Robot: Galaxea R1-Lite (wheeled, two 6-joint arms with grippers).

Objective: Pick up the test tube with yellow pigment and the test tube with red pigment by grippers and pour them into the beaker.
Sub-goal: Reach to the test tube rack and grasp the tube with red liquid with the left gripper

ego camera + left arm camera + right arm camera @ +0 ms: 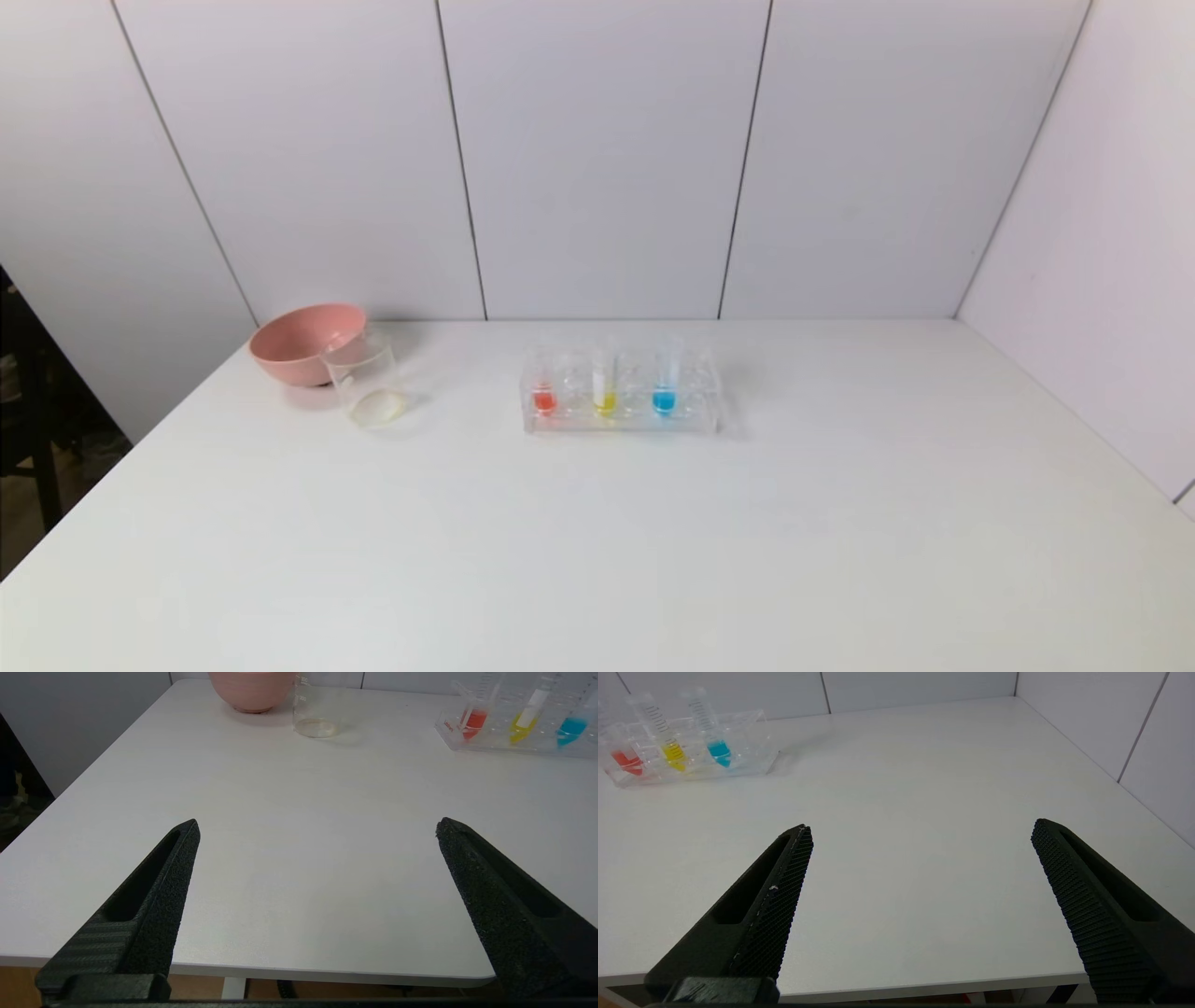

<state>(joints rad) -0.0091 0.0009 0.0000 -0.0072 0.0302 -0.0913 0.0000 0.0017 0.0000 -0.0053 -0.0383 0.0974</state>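
Tubes: red test tube (543, 392) and yellow test tube (605, 385) stand upright, mouths up, in the clear rack (621, 420) mid-table, blue tube (664, 383) beside them | Beaker (369, 383): upright, touching pink bowl (303, 341), thin pale film at bottom | My left gripper (317, 828) and right gripper (922, 828): spread wide, holding nothing, at near table edge.

Three test tubes stand in one clear rack (621, 411): one test tube with red pigment (544, 397), one test tube with yellow pigment (605, 392) and one with blue liquid (664, 392). One beaker (366, 381) and one pink bowl (306, 343) are on the one table (597, 541). Two grippers show, the left gripper (317, 828) and the right gripper (920, 828), each with two fingers.
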